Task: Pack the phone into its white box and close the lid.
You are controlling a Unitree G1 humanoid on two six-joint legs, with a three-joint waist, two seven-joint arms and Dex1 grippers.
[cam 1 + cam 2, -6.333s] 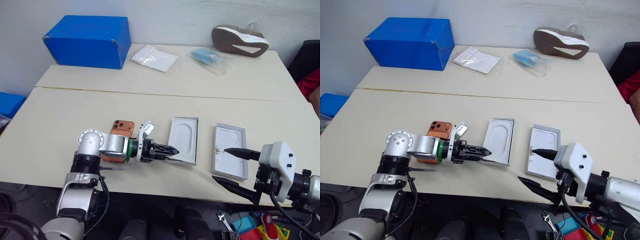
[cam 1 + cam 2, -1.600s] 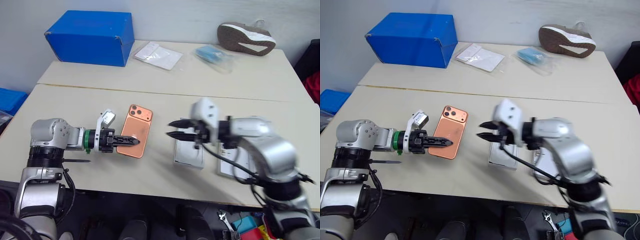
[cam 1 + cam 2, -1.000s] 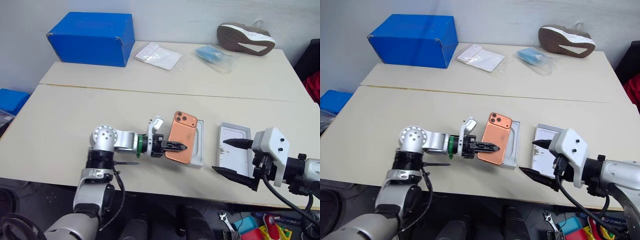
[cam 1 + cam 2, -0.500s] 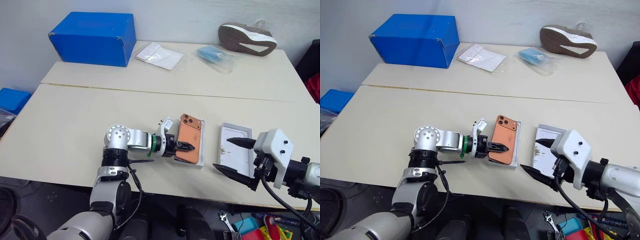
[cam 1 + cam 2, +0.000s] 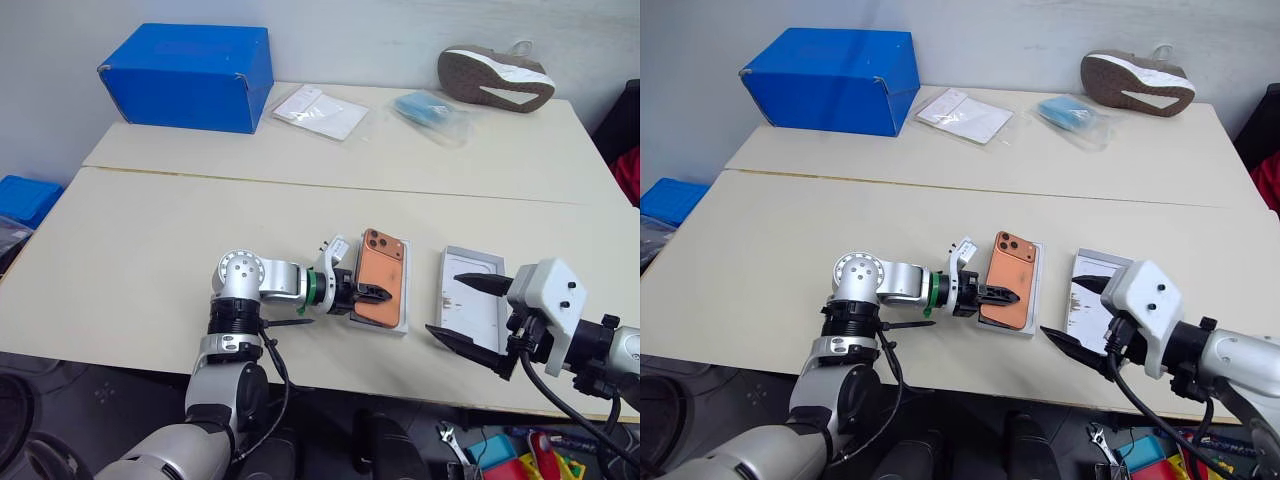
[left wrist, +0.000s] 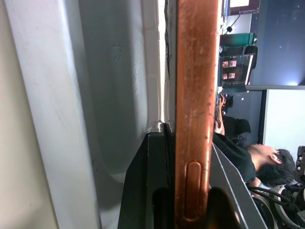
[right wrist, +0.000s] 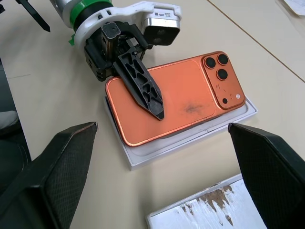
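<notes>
Under both my grippers is the big pale table (image 5: pixel 150 230). Far ahead of my left gripper (image 5: pixel 368 293), at the back of the table, sits a big blue box (image 5: pixel 185 78). Far ahead of my right gripper (image 5: pixel 444 306) lies a shoe (image 5: pixel 495 68), sole up. Between those two lie a clear packet with paper (image 5: pixel 318 110) and a small blue bag (image 5: pixel 430 108).

Right at the tip of my left gripper is the white box (image 7: pixel 138 160), flat on the table. The lid (image 5: pixel 475 300) lies just beside it, close to my right gripper, with its inside facing up and brown specks on it.

My left gripper is pinching the phone (image 5: pixel 380 290) by one long side. One black finger lies across its orange back and the other is tucked under it. The phone sits over the white box with its back up, and its camera bump is at the far end. I cannot tell if it is all the way down in the box.

My right gripper is spread wide with nothing in it. It hangs over the near edge of the table, and its top finger reaches over the lid.
</notes>
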